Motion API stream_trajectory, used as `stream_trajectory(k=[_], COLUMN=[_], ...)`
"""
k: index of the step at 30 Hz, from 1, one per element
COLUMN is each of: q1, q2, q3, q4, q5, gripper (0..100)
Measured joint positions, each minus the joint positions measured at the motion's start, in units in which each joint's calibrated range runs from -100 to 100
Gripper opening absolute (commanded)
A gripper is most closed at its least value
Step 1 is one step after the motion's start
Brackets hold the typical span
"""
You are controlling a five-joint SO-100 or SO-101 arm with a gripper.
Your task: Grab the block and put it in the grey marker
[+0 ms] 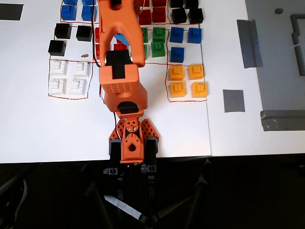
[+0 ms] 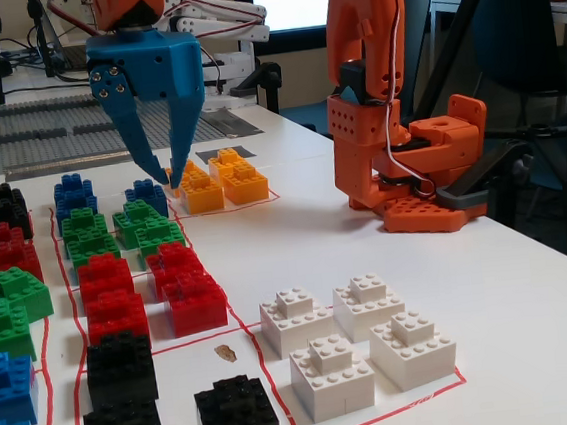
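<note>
In the fixed view my blue gripper [image 2: 165, 176] hangs tips-down over the far rows of bricks. Its jaws stand in a narrow V with nothing between them. The tips hover at the left edge of the yellow bricks, with a blue brick [image 2: 147, 196] just to their left. In the overhead view the orange arm [image 1: 121, 81] hides the gripper, and only a piece of its blue body [image 1: 121, 38] shows. Three blue bricks [image 1: 177, 54] lie right of the arm there. The grey marker [image 1: 233, 100] is a bare dark square at the right.
Yellow bricks [image 1: 188, 80], green bricks [image 1: 158, 42], red bricks [image 2: 130, 288], black bricks [image 1: 71, 33] and white bricks [image 1: 69, 77] lie in red-outlined groups. More blue bricks [image 1: 78, 10] lie at the far left. A grey tape strip [image 1: 249, 43] and a grey baseplate [image 1: 281, 62] lie to the right.
</note>
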Motion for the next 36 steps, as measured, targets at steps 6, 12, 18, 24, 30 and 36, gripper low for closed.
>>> stream_trajectory(k=[6,12,18,24,30,36], q1=[0.00,0.00,0.00,3.54,10.97,19.11], q2=[0.00,0.00,0.00,0.00,0.00,0.00], q3=[1.35,1.35,1.35,1.35,1.26,-0.45], q4=[0.00,-0.40,-0.40,-0.16,4.57,5.05], q5=[0.00,0.00,0.00,-0.68,0.93,3.91], gripper=[0,0,0,0,0,0])
